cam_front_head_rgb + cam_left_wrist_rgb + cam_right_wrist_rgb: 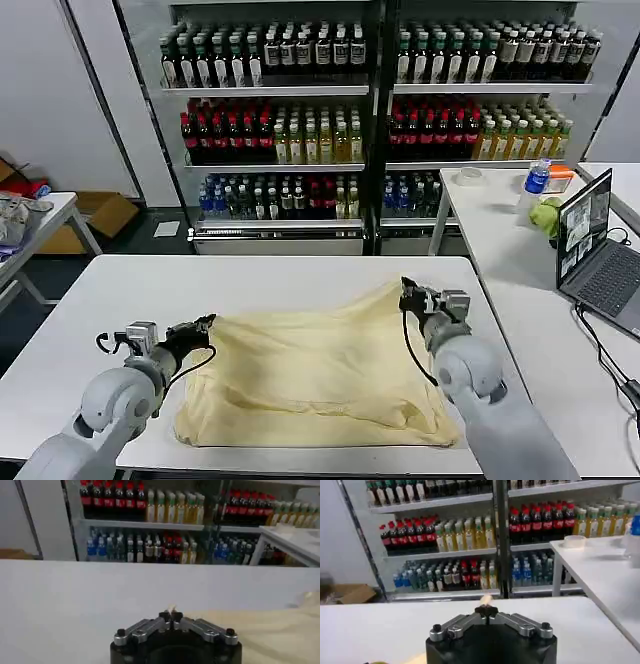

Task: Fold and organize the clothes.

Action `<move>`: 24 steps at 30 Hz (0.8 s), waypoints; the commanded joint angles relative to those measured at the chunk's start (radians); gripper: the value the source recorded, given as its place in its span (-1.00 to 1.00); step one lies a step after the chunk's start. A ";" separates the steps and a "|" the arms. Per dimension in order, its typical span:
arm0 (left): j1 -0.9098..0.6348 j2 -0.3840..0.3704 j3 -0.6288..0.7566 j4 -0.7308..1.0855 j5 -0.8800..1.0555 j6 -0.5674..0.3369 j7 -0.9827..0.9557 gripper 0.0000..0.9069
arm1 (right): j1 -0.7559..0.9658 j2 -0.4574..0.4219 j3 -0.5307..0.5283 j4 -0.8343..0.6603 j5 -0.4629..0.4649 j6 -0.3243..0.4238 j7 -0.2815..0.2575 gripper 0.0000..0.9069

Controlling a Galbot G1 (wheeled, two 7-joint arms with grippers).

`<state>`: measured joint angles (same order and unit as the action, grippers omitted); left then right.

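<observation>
So on the left side, the left gripper point(207, 325) sits well above the white bench point(100, 290) right at the far-left corner of the pale yellow shirt point(310, 370). In the left wrist view its fingers point(164, 616) are pinched together with a tiny nub of yellow fabric poking out between the tips, so I'd say it's clamped on that corner. The shirt itself is spread out across the middle of the bench, mostly flat with soft wrinkles, and its long side runs left to right between the two arms. The front hem lies close to the robot's edge of the bench. Over on the right, the right gripper point(408, 293) is at the far-right corner, which is lifted into a little peak. Its fingers point(486, 610) are closed too, with a bit of cream cloth sticking up between them. So each arm has its own corner, both on the far side, right one higher. My guess is the fold goes across the short way, pulling the held edge over toward the front hem. Both corners need to travel together or the cloth will skew.
</observation>
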<state>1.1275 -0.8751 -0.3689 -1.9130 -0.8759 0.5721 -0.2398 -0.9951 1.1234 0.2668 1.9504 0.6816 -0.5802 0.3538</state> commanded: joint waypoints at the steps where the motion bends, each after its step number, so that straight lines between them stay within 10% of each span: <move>1: 0.114 0.009 -0.069 -0.110 -0.017 0.004 0.001 -0.98 | -0.184 -0.032 0.081 0.161 -0.005 0.001 0.001 -1.00; 13: 0.209 0.019 -0.089 -0.172 -0.006 0.005 0.009 -0.98 | -0.312 -0.016 0.158 0.206 -0.022 0.001 -0.002 -1.00; 15: 0.201 0.018 -0.084 -0.167 -0.003 0.005 0.009 -0.98 | -0.290 -0.010 0.150 0.189 -0.026 0.001 0.012 -0.33; 16: 0.195 0.017 -0.081 -0.162 -0.002 0.005 0.009 -0.98 | -0.251 0.003 0.126 0.156 -0.025 0.000 0.041 0.44; 18: 0.181 0.015 -0.073 -0.154 0.002 0.005 0.009 -0.98 | -0.197 0.020 0.084 0.098 -0.023 -0.001 0.080 1.00; 24: 0.164 0.019 -0.057 -0.133 0.002 0.005 0.013 -0.98 | -0.023 0.105 0.000 -0.101 -0.011 0.000 0.180 1.00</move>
<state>1.2794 -0.8570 -0.4236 -2.0398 -0.8746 0.5762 -0.2269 -1.1201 1.1769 0.3174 1.9789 0.6710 -0.5802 0.4530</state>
